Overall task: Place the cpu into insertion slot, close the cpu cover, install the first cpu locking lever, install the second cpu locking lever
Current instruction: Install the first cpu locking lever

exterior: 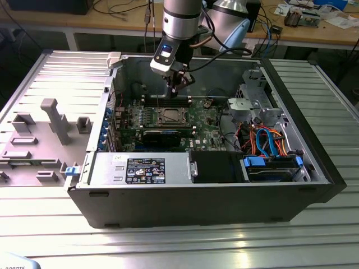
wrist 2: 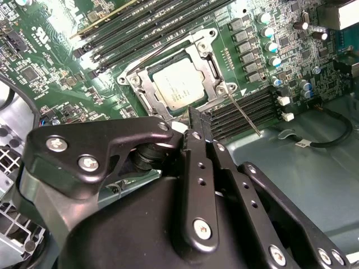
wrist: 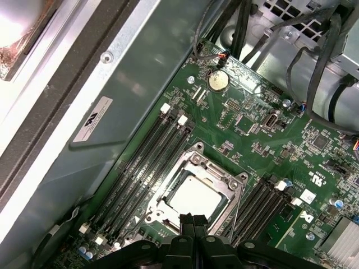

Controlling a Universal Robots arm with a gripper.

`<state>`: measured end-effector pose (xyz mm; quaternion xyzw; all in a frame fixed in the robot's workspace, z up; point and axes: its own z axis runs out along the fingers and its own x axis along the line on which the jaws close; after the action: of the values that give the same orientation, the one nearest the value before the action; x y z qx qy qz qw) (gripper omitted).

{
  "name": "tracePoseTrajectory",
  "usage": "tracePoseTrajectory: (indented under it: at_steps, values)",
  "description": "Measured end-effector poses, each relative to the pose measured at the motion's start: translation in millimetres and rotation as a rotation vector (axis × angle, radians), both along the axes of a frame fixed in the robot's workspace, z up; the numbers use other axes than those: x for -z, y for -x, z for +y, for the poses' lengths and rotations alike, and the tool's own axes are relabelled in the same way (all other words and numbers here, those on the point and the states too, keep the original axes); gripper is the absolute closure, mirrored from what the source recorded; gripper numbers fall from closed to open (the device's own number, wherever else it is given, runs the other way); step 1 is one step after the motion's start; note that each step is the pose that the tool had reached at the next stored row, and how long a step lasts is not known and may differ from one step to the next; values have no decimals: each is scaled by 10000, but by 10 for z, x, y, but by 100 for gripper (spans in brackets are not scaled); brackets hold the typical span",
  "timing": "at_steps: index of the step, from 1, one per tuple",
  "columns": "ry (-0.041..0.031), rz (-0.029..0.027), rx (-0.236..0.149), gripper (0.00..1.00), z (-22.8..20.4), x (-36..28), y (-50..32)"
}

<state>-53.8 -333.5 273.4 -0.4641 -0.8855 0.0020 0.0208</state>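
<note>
The cpu (wrist 2: 178, 84) sits under its cpu cover (wrist 2: 208, 59); my tool (wrist 2: 193, 116) pinched together, I'd press the loose locking lever (wrist 2: 242, 113) squarely.

Cpu (wrist 2: 178, 84) seated under closed cpu cover (wrist 2: 208, 59); claw (wrist 2: 194, 119) just beside cover's edge.

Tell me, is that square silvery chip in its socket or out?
In: the cpu lies flat inside the insertion slot, the cpu cover framing it.

arm (exterior: 182, 17): silver-grey tube | black cables (exterior: 227, 51) | claw (wrist 2: 193, 119): black, silver screws (wrist 2: 202, 228)
</note>
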Motion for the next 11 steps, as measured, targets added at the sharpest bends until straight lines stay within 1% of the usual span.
tracePoseTrajectory:
  at_steps: [3,4,6,7,8,9,11]
  values:
    - [3,0,-5,89,0,0,0]
    - [3,0,-110,89,0,1,1]
    - [2,-1,-545,89,1,6,0]
    - [10,-126,-1068,89,0,19,2]
    - [24,-472,-1357,89,-2,41,18]
    - [12,-637,-1798,89,-6,46,39]
    - [11,-639,-1853,89,-7,47,58]
